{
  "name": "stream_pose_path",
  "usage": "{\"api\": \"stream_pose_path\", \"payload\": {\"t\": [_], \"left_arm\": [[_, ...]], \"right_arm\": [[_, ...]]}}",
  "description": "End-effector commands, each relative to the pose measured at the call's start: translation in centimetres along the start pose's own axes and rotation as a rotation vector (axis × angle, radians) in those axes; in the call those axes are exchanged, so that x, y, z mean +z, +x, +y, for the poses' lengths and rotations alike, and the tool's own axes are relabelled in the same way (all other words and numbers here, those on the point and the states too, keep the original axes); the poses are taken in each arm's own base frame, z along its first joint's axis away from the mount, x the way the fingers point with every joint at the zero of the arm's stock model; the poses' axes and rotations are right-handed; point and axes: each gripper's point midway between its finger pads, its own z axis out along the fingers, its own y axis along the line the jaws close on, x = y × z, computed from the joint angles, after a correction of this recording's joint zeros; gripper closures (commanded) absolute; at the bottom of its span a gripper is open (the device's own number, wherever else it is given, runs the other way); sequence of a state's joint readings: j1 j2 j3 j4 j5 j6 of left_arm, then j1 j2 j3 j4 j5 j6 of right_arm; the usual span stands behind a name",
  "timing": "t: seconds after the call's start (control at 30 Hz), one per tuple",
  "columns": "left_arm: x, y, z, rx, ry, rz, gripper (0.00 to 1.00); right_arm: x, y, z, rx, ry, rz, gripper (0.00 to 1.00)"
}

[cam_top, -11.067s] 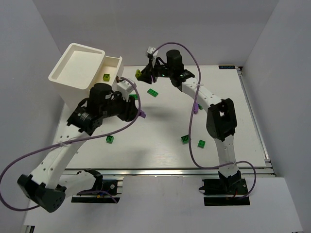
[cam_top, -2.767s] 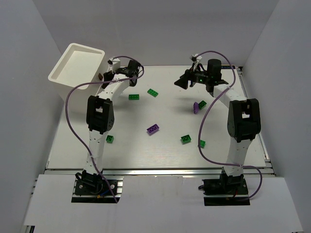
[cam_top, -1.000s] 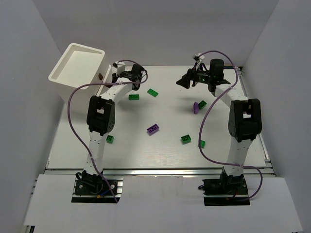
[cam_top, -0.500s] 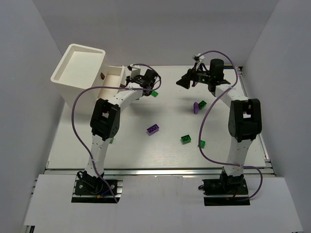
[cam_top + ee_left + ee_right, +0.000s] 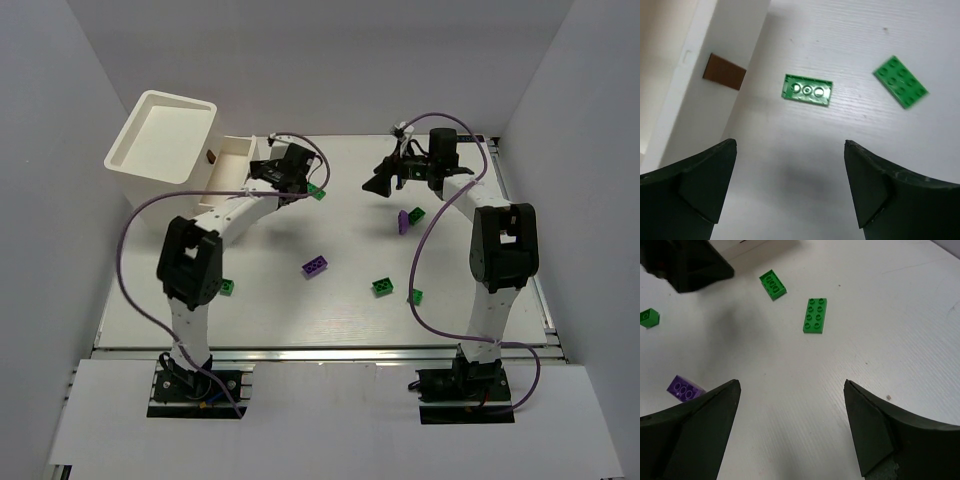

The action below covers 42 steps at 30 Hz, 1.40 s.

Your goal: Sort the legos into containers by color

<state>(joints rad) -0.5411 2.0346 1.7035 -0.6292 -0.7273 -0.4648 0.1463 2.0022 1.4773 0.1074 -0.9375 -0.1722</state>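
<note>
The tall white bin [image 5: 160, 135] and the lower tray [image 5: 232, 158] joined to it stand at the far left corner of the table [image 5: 300, 325]. A brown rectangular patch [image 5: 724, 78] sits on the tray's outer wall. Whether it carries any writing cannot be told.

From above, seven legos [image 5: 382, 286] show, all on the table and none inside the containers as far as can be seen: five green and two purple. One purple brick [image 5: 317, 266] lies mid-table. The other purple one [image 5: 403, 222] touches a green neighbour [image 5: 416, 213].

The left gripper [image 5: 789, 150] hangs just beside the tray with its jaws spread wide and nothing between them. Two green bricks lie below it: an upturned brick [image 5: 807, 90] showing three round sockets, and a studded brick [image 5: 900, 88] apart to its right.

The right gripper [image 5: 792, 387] is likewise spread wide and holds nothing. Its camera shows three green bricks and one purple.
</note>
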Motion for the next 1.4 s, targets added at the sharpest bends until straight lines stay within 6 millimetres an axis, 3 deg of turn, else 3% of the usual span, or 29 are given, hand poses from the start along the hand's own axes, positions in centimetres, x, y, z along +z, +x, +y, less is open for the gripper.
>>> {"api": "stream_pose_path", "payload": {"t": [0.0,0.1,0.13,0.2,0.23,0.5,0.6,0.63,0.7,0.73,0.77,0.8,0.87,0.9,0.93,1.03,1.1,1.17,1.2,1.27,1.37], "left_arm": [[-6.2,-4.9,-1.1,-0.039,0.296,-0.138,0.02],[-9.0,-5.4,-1.7,-0.07,0.453,-0.17,0.02],[-9.7,-3.8,-2.9,-0.047,0.531,-0.14,0.02],[-11.2,-3.5,-3.1,-0.046,0.584,-0.144,0.02],[-11.6,-2.4,-3.5,-0.029,0.616,-0.128,0.02],[-16.2,0.1,-5.8,0.078,0.789,-0.098,0.02],[-17.4,1.1,-6.2,0.138,0.803,-0.089,0.03],[-17.6,1.1,-5.8,0.146,0.8,-0.09,0.04],[-18.5,2.2,-6.4,0.186,0.835,-0.08,0.06],[-18.6,2.4,-6.3,0.195,0.844,-0.081,0.1],[-18.6,2.6,-6.3,0.212,0.851,-0.086,0.12],[-18.8,3.3,-6.5,0.229,0.863,-0.075,0.15],[-18.7,3.8,-6.6,0.246,0.871,-0.062,0.2],[-19.0,4.0,-6.9,0.26,0.897,-0.059,0.22],[-19.0,3.9,-7.0,0.28,0.903,-0.068,0.25],[-19.2,4.3,-7.9,0.33,0.994,-0.032,0.25],[-18.8,5.9,-8.8,0.412,1.034,0.015,0.18],[-18.7,6.2,-9.6,0.481,1.074,0.025,0.12],[-17.9,7.9,-10.0,0.505,1.074,0.099,0.1],[-18.1,8.5,-11.1,0.575,1.125,0.101,0.09],[-16.4,10.4,-11.5,0.618,1.1,0.158,0.07]], "right_arm": [[-0.9,-2.2,0.8,-0.086,0.001,0.0,0.11],[-1.2,-1.6,0.9,-0.082,-0.006,0.025,0.11],[-1.0,-1.8,1.1,-0.096,-0.016,0.031,0.11],[-1.2,-1.3,1.6,-0.112,-0.043,0.059,0.11],[-1.3,-1.3,1.8,-0.124,-0.055,0.066,0.11],[-2.1,-1.1,3.0,-0.153,-0.113,0.137,0.14],[-2.3,-1.4,4.0,-0.194,-0.163,0.141,0.39],[-2.3,-1.1,4.7,-0.175,-0.182,0.155,0.57],[-2.2,-1.3,5.3,-0.178,-0.195,0.157,0.79],[-2.2,-1.2,5.3,-0.171,-0.189,0.164,0.98],[-2.3,-1.2,5.1,-0.172,-0.165,0.175,1.0],[-2.1,-0.9,5.4,-0.133,-0.152,0.19,0.99],[-2.4,-1.6,4.6,-0.12,-0.069,0.185,0.73],[-2.6,-0.9,4.5,-0.057,-0.035,0.202,0.55],[-3.1,-1.3,4.3,-0.063,0.0,0.203,0.5],[-4.2,-0.1,3.4,-0.038,0.102,0.247,0.34],[-5.2,0.1,3.2,-0.038,0.153,0.266,0.31],[-6.2,0.8,3.7,-0.031,0.178,0.282,0.29],[-6.6,1.0,3.6,-0.03,0.188,0.281,0.28],[-7.4,1.7,3.9,-0.009,0.206,0.286,0.26],[-8.1,2.4,4.1,0.021,0.221,0.29,0.22]]}}
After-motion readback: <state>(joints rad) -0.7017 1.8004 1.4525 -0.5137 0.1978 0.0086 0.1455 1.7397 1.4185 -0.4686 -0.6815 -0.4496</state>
